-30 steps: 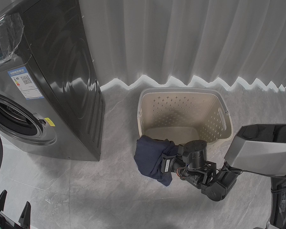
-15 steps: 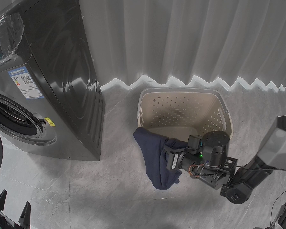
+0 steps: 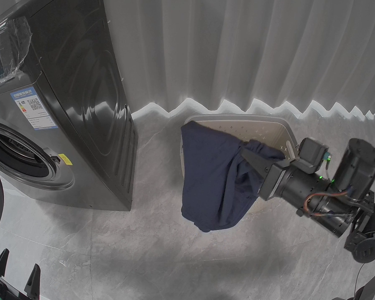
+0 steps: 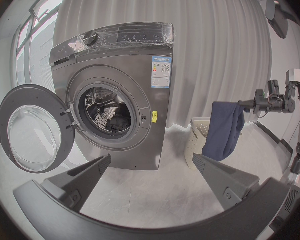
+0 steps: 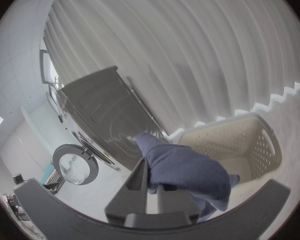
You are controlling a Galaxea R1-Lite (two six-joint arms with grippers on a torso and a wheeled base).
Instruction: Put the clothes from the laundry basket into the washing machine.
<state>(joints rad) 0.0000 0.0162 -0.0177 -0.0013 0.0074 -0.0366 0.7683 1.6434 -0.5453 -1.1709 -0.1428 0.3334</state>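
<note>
Your right hand [image 3: 249, 155] was clamped on the navy garment [image 3: 212, 176], which hung over the laundry basket [image 3: 279, 132] at its 9 o'clock rim. The washing machine [image 3: 83, 105] sat further out at 9 o'clock, door [image 4: 35, 127] open. Your left hand [image 4: 150, 156], down at 7 o'clock, had its fingers apart.

The right arm [image 3: 316, 188] extends level; the right black two-finger gripper [image 3: 249, 156] clamps a dark blue fabric garment [image 3: 212, 176]. The left black two-finger gripper [image 3: 17, 267] sits low, fingers spread apart.

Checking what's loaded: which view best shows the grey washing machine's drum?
Left wrist view: the drum faces it, dark clothes inside. Head view sees its opening obliquely; right wrist view, the machine's side and round door.
</note>
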